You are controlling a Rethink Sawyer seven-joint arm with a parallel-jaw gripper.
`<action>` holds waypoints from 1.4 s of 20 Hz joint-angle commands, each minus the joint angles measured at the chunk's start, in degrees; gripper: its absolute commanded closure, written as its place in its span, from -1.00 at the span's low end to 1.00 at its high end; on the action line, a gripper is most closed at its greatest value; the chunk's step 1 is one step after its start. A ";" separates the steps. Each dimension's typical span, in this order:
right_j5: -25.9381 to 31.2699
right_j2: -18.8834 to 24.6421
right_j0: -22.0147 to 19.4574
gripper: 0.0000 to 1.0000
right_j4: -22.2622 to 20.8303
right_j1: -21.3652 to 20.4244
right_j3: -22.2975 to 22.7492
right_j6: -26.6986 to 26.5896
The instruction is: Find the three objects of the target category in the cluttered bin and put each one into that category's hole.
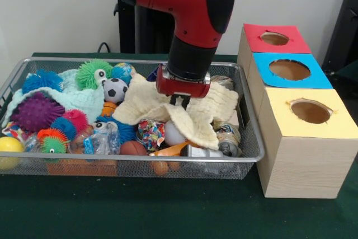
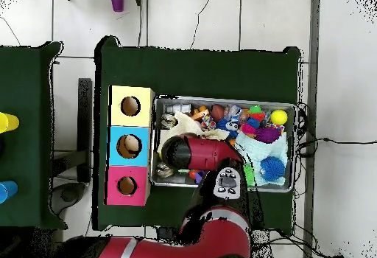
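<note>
The gripper [image 1: 180,101] is pressing narrowly parted fingers into a cream cloth [image 1: 184,110] mid-bin [image 1: 140,164]. The cloth is risking snagging neighbouring toys. The red box's hole [image 1: 274,38] is sitting far right.

Blue-topped box [image 1: 290,70] and yellow-topped box [image 1: 310,111] stand side by side on the green tablecloth [image 1: 168,211].

Glossy red arm [image 1: 193,4], black joints
</note>
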 commanded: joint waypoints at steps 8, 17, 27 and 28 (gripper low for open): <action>15.54 7.75 -1.73 1.00 5.13 -9.19 8.81 7.91; 15.06 6.58 -0.31 1.00 5.75 -9.58 9.48 9.31; 14.28 2.85 1.67 1.00 3.61 -8.34 6.58 9.26; 14.02 2.92 1.22 1.00 3.32 -7.70 5.93 8.65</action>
